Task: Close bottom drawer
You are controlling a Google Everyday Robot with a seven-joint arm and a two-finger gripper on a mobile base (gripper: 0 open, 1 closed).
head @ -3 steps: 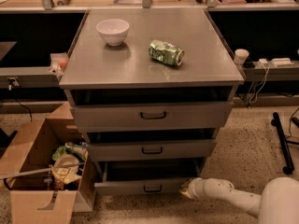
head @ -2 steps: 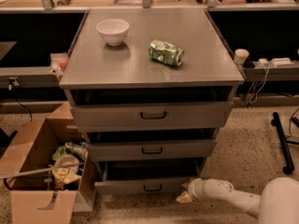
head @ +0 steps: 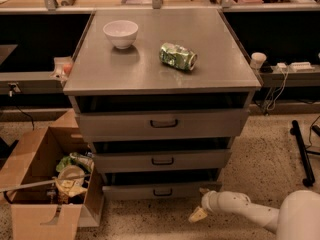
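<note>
The bottom drawer (head: pixel 160 190) is the lowest of the grey cabinet's three, with a short front and a small black handle (head: pixel 162 192). It stands out a little from the cabinet, with a dark gap above its front. My gripper (head: pixel 200 211) is at the end of the white arm (head: pixel 240 209), low near the floor. It is just in front of and below the drawer's right front corner.
The middle drawer (head: pixel 162 160) and top drawer (head: pixel 162 124) also stand slightly out. A white bowl (head: pixel 120 33) and a crushed green can (head: pixel 178 56) lie on the cabinet top. An open cardboard box (head: pixel 42 184) of rubbish stands at the left. Black stand legs (head: pixel 300 151) are at the right.
My gripper has stayed about where it was by the drawer's right corner. The drawer front is further in than it was.
</note>
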